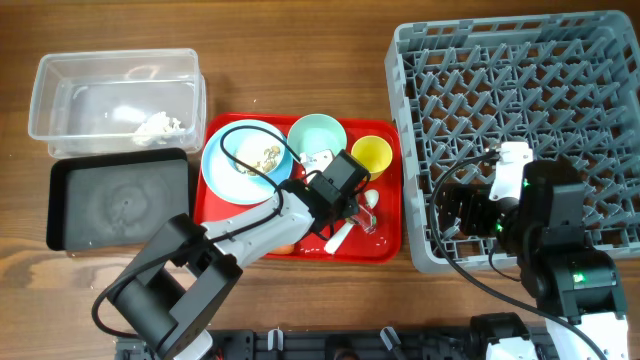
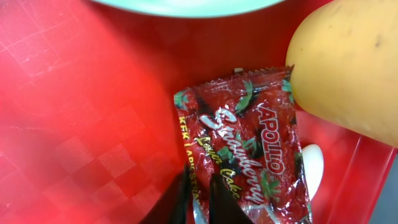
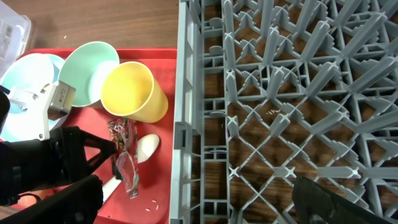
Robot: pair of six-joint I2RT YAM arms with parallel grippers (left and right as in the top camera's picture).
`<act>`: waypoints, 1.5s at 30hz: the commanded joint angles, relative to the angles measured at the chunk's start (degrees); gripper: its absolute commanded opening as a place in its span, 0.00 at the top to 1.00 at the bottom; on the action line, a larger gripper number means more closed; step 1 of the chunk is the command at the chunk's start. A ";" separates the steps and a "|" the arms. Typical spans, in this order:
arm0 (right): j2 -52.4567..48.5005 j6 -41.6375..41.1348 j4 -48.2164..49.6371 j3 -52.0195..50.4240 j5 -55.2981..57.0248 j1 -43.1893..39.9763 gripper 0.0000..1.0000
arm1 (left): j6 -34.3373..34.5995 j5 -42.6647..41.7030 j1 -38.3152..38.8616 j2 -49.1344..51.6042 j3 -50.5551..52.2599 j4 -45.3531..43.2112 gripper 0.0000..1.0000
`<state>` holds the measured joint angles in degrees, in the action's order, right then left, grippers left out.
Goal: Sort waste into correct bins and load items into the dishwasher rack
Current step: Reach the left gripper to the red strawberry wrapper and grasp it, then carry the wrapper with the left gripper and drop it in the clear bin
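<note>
Wood table (image 1: 300,60) w/ red tray (image 1: 388,238), grey rack (image 1: 520,70).

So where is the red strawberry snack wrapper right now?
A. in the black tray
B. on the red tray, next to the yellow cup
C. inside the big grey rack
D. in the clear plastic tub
B: the snack wrapper lies flat on the red tray, with its top corner close beside the yellow cup.
</note>
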<state>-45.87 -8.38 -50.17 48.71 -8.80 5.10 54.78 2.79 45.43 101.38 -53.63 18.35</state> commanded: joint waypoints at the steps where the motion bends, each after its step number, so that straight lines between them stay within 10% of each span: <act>1: -0.07 -0.83 -0.04 1.22 -0.31 0.02 0.00 | 0.15 1.16 0.22 0.81 -0.28 0.11 0.96; 15: -0.07 -0.83 -0.02 1.22 -0.31 0.02 0.00 | -0.52 2.86 -3.72 -14.08 -0.28 9.31 0.96; 18: -0.07 -0.81 -0.04 1.22 -0.31 0.02 0.00 | -0.46 0.85 -3.08 -13.00 -0.28 8.22 0.58; 33: -0.07 -0.83 -0.04 1.22 -0.33 0.02 0.00 | -0.28 0.74 6.49 0.79 -0.28 -2.23 0.45; 38: -0.07 -0.83 -0.07 1.22 -0.33 0.02 0.00 | -0.26 1.16 6.49 1.36 -0.28 -3.02 0.53; 43: -0.07 -0.83 -0.07 1.22 -0.33 0.02 0.00 | -0.26 1.16 6.49 1.44 -0.28 -2.99 0.96; 45: -0.07 -0.83 -0.07 1.22 -0.33 0.02 0.00 | -0.26 1.16 6.49 1.44 -0.28 -2.97 0.96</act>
<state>-45.87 -8.38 -50.22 48.71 -8.80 5.10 54.57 3.18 51.70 102.02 -53.63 15.31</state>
